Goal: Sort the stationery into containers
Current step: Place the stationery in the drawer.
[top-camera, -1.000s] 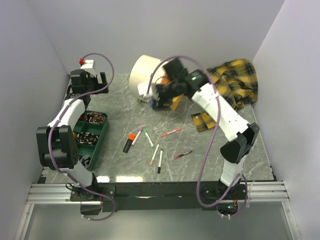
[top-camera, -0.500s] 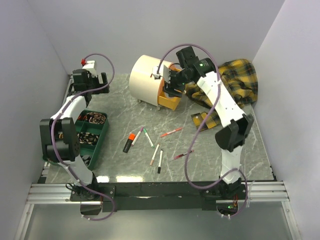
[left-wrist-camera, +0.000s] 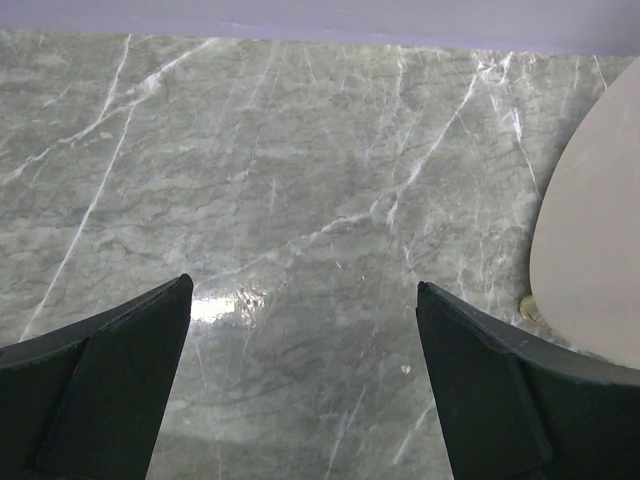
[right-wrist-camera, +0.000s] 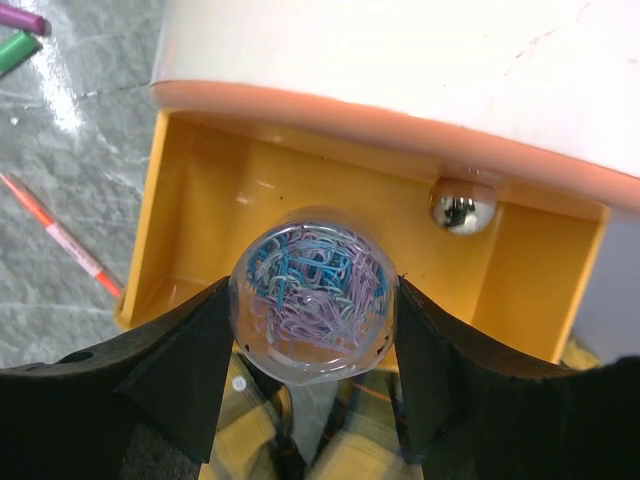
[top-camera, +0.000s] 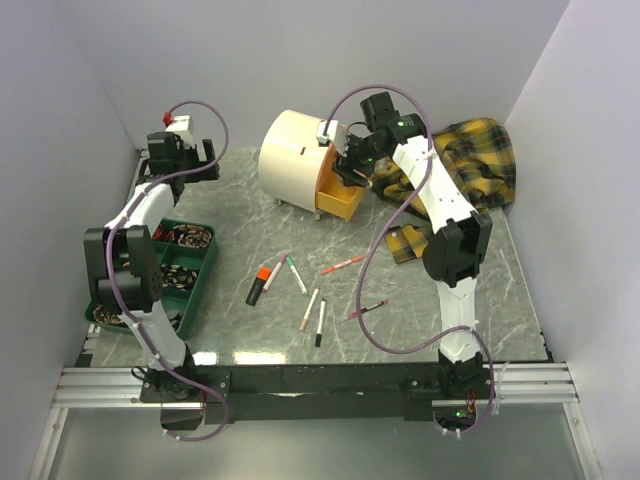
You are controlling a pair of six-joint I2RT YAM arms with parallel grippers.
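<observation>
My right gripper [right-wrist-camera: 313, 330] is shut on a clear round box [right-wrist-camera: 313, 295] full of blue and purple clips, holding it over the open yellow drawer [right-wrist-camera: 300, 180] of the cream round-topped cabinet [top-camera: 290, 160]. From above, the right gripper [top-camera: 352, 165] hangs over that drawer [top-camera: 338, 200]. Pens lie loose mid-table: an orange-capped black marker [top-camera: 260, 283], a green pen [top-camera: 297, 275], a pink pen [top-camera: 343, 264] and white pens [top-camera: 309, 309]. My left gripper [left-wrist-camera: 302, 288] is open above bare marble at the back left, with nothing between its fingers.
A green tray [top-camera: 203, 262] with dark coiled items sits at the left. The yellow plaid cloth [top-camera: 470, 165] is heaped at the back right, and a small plaid piece [top-camera: 405, 242] lies nearer. A round metal knob [right-wrist-camera: 462, 208] shows above the drawer.
The right arm has swung from the cabinet's left front to above the open yellow drawer, carrying the clear box. The left arm shifted slightly at the back left.
</observation>
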